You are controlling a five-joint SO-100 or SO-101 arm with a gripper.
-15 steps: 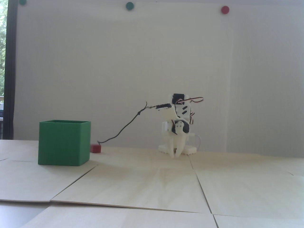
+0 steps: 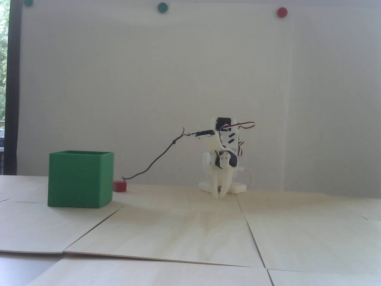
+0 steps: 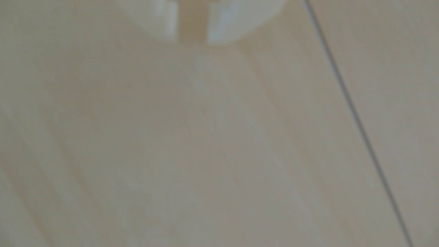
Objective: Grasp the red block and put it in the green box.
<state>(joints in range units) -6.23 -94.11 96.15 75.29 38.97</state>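
Observation:
In the fixed view the green box (image 2: 79, 181) stands on the wooden table at the left, its top open. The small red block (image 2: 120, 186) lies just behind the box's right corner, partly hidden by it. My white arm is folded at the back centre, with the gripper (image 2: 219, 195) pointing down at the table, well to the right of the block. In the blurred wrist view the gripper (image 3: 191, 40) shows at the top edge, two white fingers a narrow gap apart with only bare table between them. Block and box are outside the wrist view.
A thin black cable (image 2: 154, 162) hangs from the arm down to the table near the red block. Seams (image 3: 356, 118) run between the table's wooden panels. Round green dots (image 2: 162, 7) and a red dot (image 2: 282, 12) sit high on the white wall.

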